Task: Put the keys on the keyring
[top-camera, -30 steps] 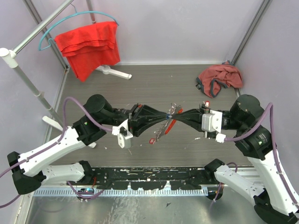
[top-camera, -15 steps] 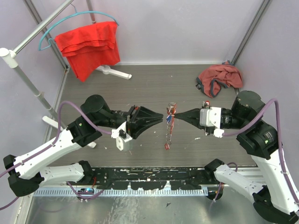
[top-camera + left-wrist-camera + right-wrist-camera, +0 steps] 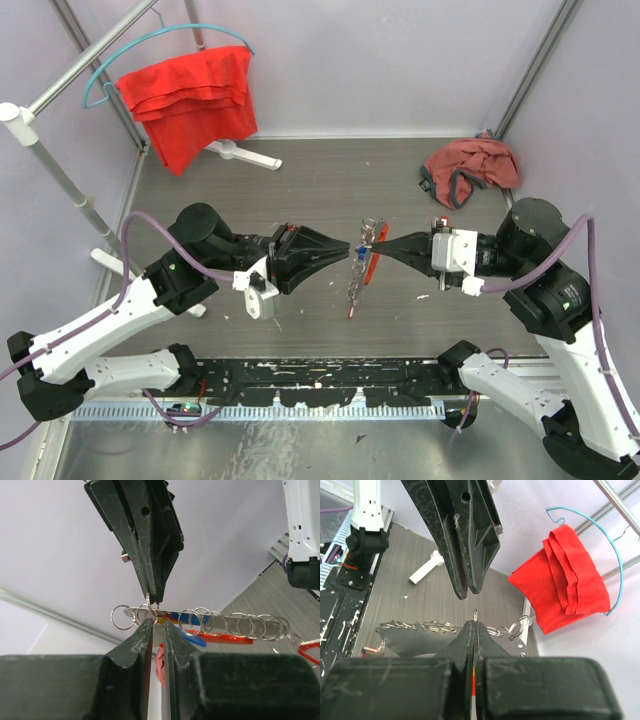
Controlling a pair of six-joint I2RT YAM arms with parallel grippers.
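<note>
The keyring [image 3: 362, 247] hangs in mid-air at the table's middle, its chain and red-orange tag [image 3: 353, 308] dangling below. My right gripper [image 3: 374, 245] is shut on one wire ring of it; the ring's edge pokes out above the pads [image 3: 476, 613]. Blue-headed keys [image 3: 196, 631] hang on the ring row beside the tag [image 3: 230, 638]. My left gripper [image 3: 345, 250] faces the right one tip to tip, its jaws a narrow slit apart [image 3: 157, 626], just short of the ring. I see nothing clamped in it.
A red cloth [image 3: 190, 100] hangs on a blue hanger at the back left, over a white rack foot [image 3: 245, 153]. A crumpled reddish cloth [image 3: 470, 170] lies at the back right. A black strip [image 3: 320, 375] runs along the near edge.
A second ago both grippers met at the keyring. The left one drew back, the chain and tag swung down straight, and the left tip has stayed drawn back.
</note>
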